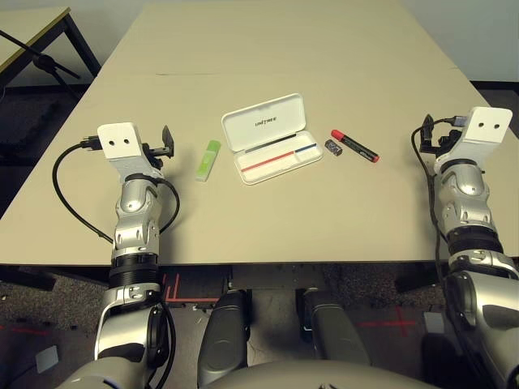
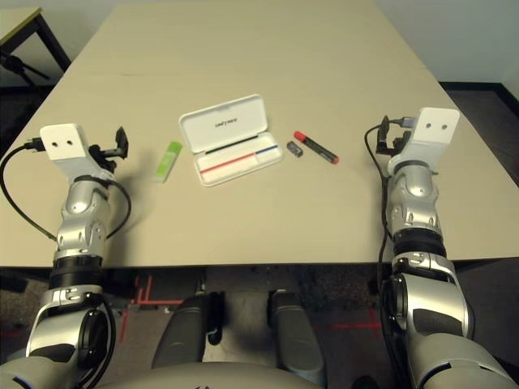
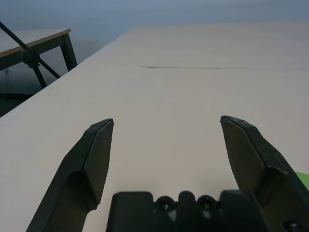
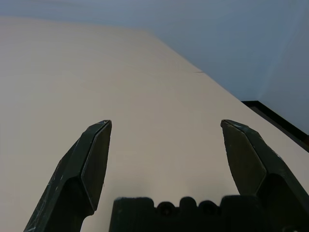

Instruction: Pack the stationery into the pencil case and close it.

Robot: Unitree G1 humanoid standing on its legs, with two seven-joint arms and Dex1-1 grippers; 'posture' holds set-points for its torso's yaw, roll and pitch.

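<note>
Where the head camera looks down on the beige desk (image 1: pixel 340 49), the pencil case (image 1: pixel 272 139) lies open near the middle, its lid raised toward the far side and bearing small dark lettering. Its long axis runs slantwise, the right end farther from the robot than the left. A red line and a blue line show along the tray, parallel to that axis; what they are cannot be made out.

To the left of the case, just beside it but apart, lies the lime-green highlighter (image 1: pixel 208 159), its long axis running almost front to back, far end tipped slightly right. To the right of the case sits the small dark block (image 1: pixel 333 147), near the case's right end. Just beyond it lies the red marker (image 1: pixel 354 146), slanting from its red end nearest the block to its black end, which points right and toward the robot.

The left end effector (image 1: pixel 166 144) stands left of the highlighter, well apart from the case. The right forearm is well to the right of the marker.

In the left wrist view, the left end effector's fingers (image 3: pixel 91 164) stand spread apart over bare desk, holding nothing.

In the right wrist view, the right end effector (image 4: pixel 164 159) likewise has its fingers spread, empty, above bare desk.
</note>
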